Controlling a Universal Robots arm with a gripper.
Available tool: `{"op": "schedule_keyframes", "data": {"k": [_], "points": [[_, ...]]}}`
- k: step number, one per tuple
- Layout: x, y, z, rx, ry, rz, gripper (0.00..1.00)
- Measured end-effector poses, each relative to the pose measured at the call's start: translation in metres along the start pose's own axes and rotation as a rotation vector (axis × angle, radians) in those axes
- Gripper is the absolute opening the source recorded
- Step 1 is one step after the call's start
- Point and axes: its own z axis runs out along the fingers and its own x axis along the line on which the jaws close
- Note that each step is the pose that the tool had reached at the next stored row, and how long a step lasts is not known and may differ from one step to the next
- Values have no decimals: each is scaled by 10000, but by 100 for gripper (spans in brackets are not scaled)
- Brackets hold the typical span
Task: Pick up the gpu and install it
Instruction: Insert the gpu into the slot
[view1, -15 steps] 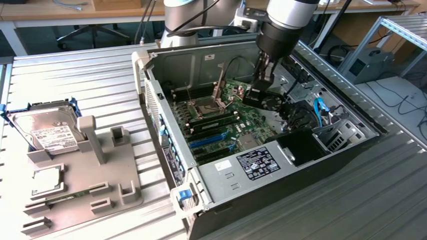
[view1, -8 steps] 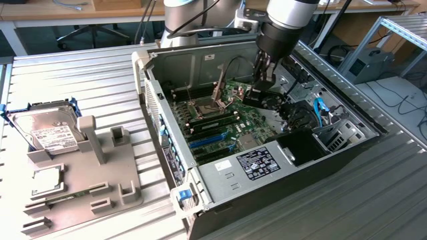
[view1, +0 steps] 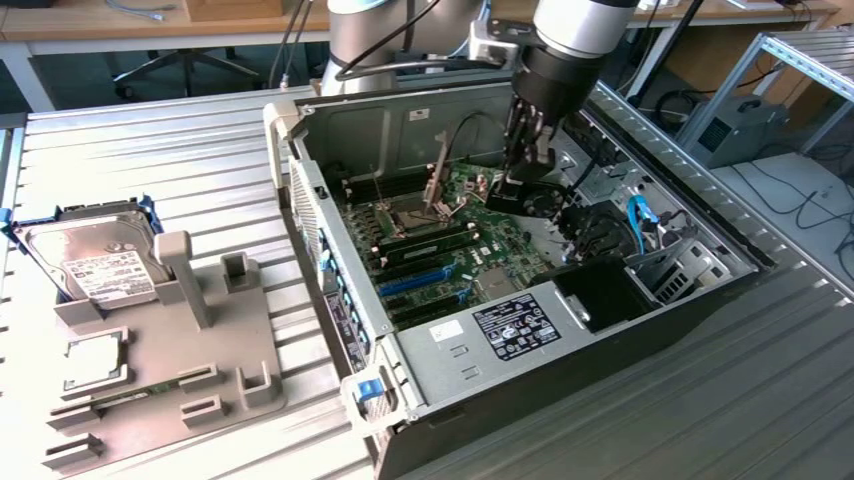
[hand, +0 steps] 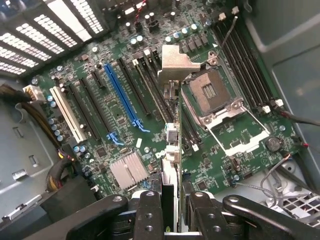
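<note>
Gripper is down inside the open computer case, pinching the gpu between its two fingers. The arm comes in from above the case. In the exterior view the gpu shows as a small dark card hanging under the gripper. It sits over the motherboard in the far half of the case, well apart from the power supply at the case's near end.

In the wrist view the gpu is seen edge-on and thin. It runs from the gripper out to its silver bracket. The card lines up over the black slots of the motherboard, between the blue slot and the CPU socket. It looks held above the board rather than seated, but contact with a slot can't be confirmed from these angles. The white slot lies nearer the case wall, past the blue slot. A finned heatsink sits on the board near the gripper.

Outside the case, on the exterior view's left, a grey holder lies on the slatted metal desk. A hard drive leans tilted at the holder's far corner, well apart from the case.
</note>
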Motion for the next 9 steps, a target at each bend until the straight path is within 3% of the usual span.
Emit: {"op": "schedule_keyframes", "data": {"k": [9], "points": [[0, 0, 0, -2, 34, -863, 26]]}}
